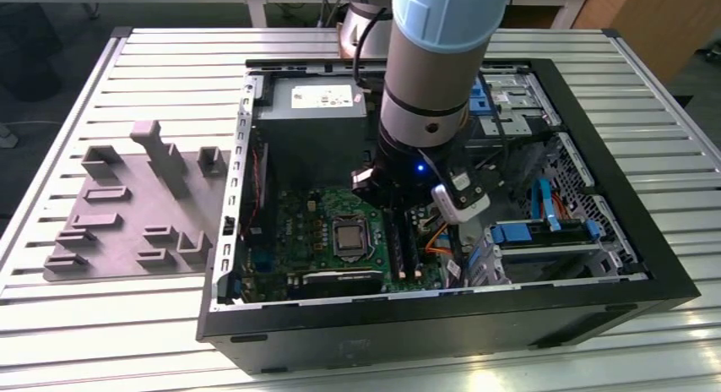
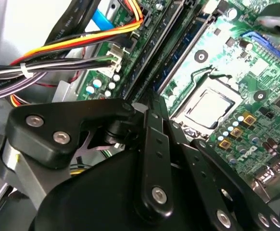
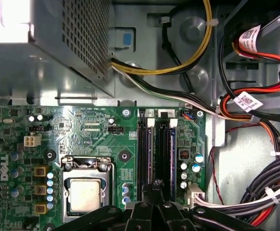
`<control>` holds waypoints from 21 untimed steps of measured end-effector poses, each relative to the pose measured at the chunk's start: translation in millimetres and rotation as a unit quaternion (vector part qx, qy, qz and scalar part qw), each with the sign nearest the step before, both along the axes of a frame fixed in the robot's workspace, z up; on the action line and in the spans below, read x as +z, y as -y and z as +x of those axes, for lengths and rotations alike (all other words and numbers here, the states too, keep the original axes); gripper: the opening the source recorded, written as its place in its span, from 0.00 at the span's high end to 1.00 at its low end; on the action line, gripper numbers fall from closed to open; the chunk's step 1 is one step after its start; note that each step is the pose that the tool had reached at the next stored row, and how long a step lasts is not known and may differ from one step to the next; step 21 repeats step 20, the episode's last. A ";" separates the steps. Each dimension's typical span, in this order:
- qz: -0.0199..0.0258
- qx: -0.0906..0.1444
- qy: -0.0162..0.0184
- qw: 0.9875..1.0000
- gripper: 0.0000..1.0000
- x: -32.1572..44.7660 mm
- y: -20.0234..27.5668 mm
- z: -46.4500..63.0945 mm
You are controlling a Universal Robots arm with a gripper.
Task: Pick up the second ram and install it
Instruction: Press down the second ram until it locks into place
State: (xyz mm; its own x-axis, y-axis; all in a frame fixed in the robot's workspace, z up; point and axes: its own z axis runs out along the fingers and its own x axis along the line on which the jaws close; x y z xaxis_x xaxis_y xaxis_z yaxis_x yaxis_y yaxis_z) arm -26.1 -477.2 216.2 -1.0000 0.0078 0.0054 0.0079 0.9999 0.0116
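Observation:
The arm reaches down into the open computer case (image 1: 631, 282), over the motherboard (image 3: 92, 130). Two long memory slots (image 3: 157, 154) run side by side next to the processor socket (image 3: 84, 192). In the second wrist view a thin green strip, the second ram (image 2: 149, 55), lies along the slot line on the cable side. My gripper (image 2: 148, 102) is shut, its black fingertips (image 3: 154, 186) together right at the near end of the slots, touching or just above the strip. I cannot tell whether they pinch it. In the exterior view the gripper (image 1: 394, 227) is low over the slots.
A grey power supply (image 1: 310, 113) fills the case's back. Bundled cables (image 3: 255, 197) and orange and yellow wires (image 2: 82, 41) run close beside the slots. Blue drive brackets (image 1: 529, 233) sit at the exterior view's right. A grey fixture (image 1: 130, 206) lies on the slatted table.

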 end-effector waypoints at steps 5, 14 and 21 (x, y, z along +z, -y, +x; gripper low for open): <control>0.002 0.000 0.001 1.000 0.89 5.0 -0.4 0.1; 0.000 0.000 0.000 1.000 0.89 21.6 -0.1 0.1; 0.000 0.000 0.000 1.000 0.89 21.9 -0.1 0.0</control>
